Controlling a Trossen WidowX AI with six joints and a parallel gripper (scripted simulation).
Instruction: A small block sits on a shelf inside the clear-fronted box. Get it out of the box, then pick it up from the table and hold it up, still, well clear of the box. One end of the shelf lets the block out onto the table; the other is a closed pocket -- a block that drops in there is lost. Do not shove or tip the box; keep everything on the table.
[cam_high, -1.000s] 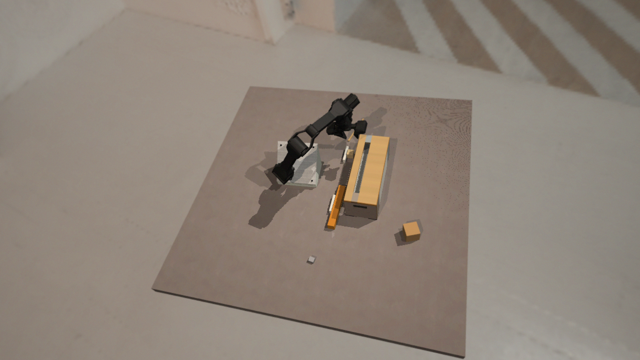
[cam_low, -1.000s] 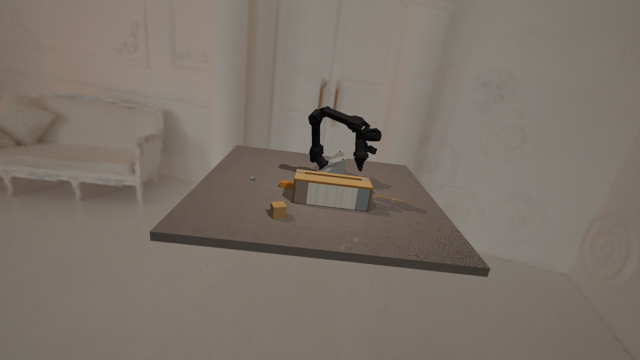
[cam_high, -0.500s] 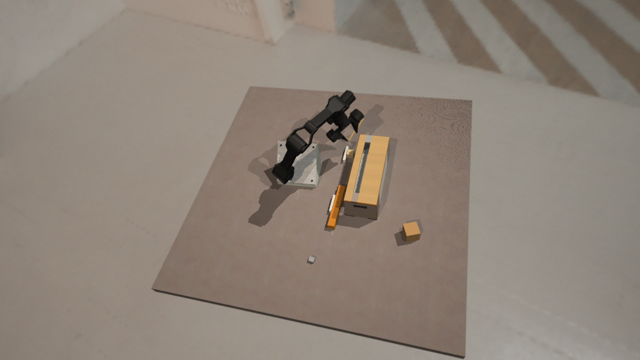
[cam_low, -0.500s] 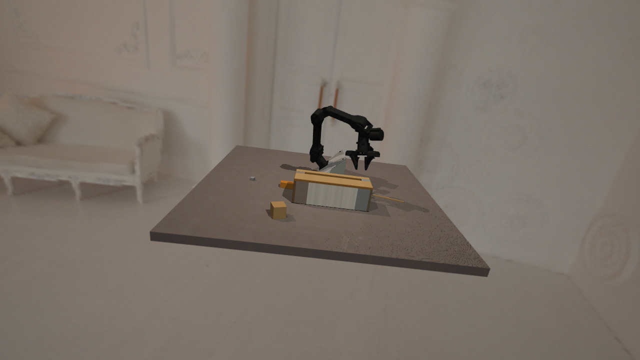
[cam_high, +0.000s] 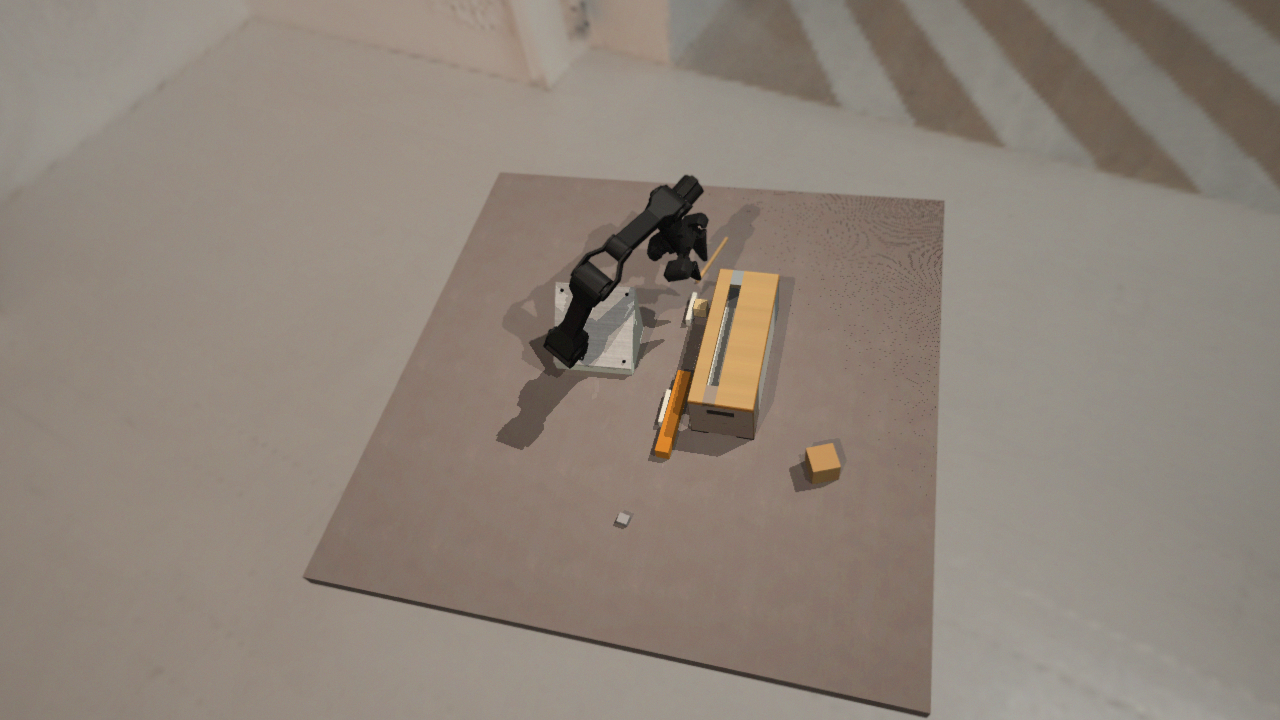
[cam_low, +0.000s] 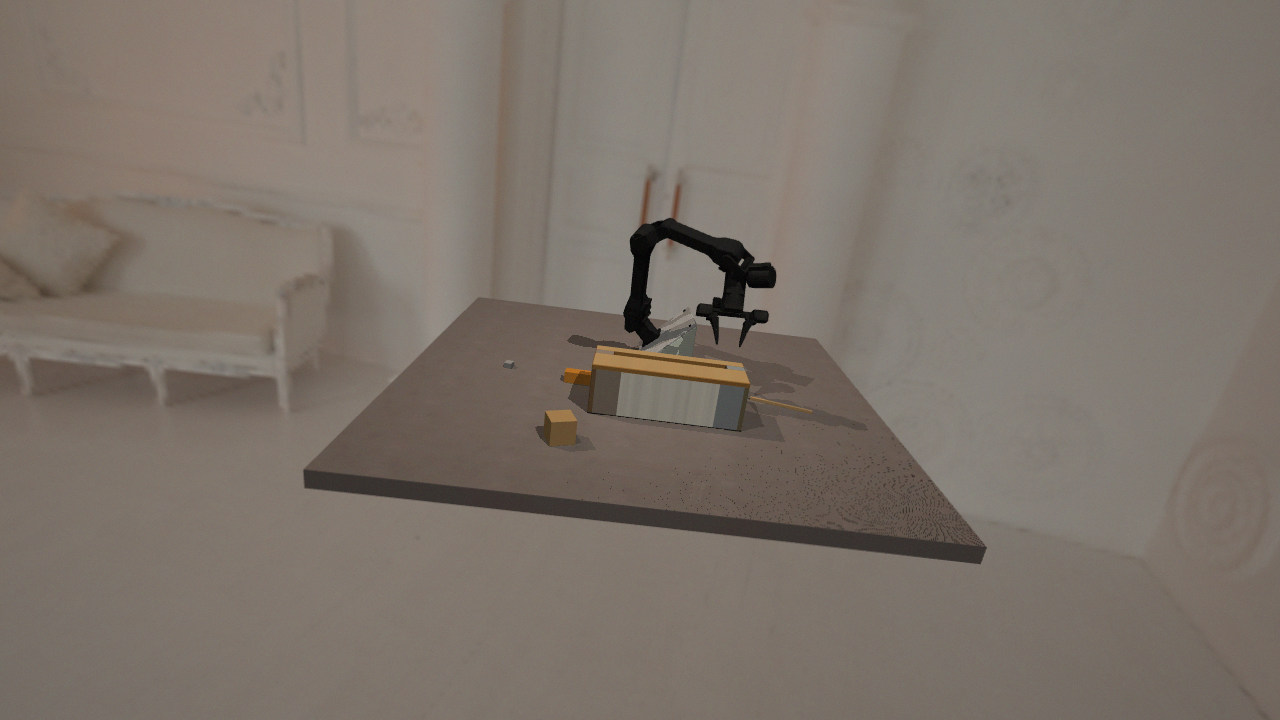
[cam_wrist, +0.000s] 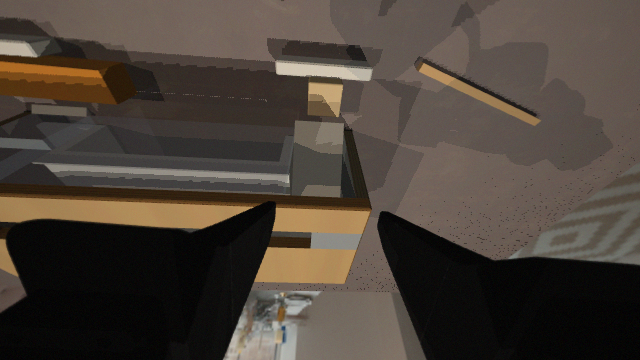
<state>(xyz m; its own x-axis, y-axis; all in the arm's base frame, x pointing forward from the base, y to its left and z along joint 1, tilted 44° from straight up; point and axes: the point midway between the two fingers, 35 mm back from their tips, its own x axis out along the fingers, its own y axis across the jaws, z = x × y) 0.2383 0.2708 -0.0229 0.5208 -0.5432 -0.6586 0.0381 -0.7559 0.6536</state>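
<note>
The small tan block (cam_high: 699, 307) (cam_wrist: 325, 98) lies on the table just outside the box's clear front, at the box's far end in the top view. It is beside a short white strip (cam_high: 690, 308) (cam_wrist: 324, 70). The box (cam_high: 756, 331) (cam_low: 671, 368) (cam_wrist: 317, 218) stands upright, with a wooden top that has a long slot. My gripper (cam_high: 701, 268) (cam_low: 729, 345) (cam_wrist: 327, 214) is open and empty, pointing down above the table near that same end of the box. The block is hidden behind the box in the exterior view.
A thin wooden stick (cam_high: 713, 257) (cam_low: 780, 404) (cam_wrist: 475, 92) lies past the box's end. An orange bar (cam_high: 673, 413) (cam_low: 576, 377) (cam_wrist: 60, 80) lies along its front, near another white strip (cam_high: 663, 407). A larger tan cube (cam_high: 821, 462) (cam_low: 560, 428) and a tiny grey block (cam_high: 622, 518) (cam_low: 508, 364) stand apart.
</note>
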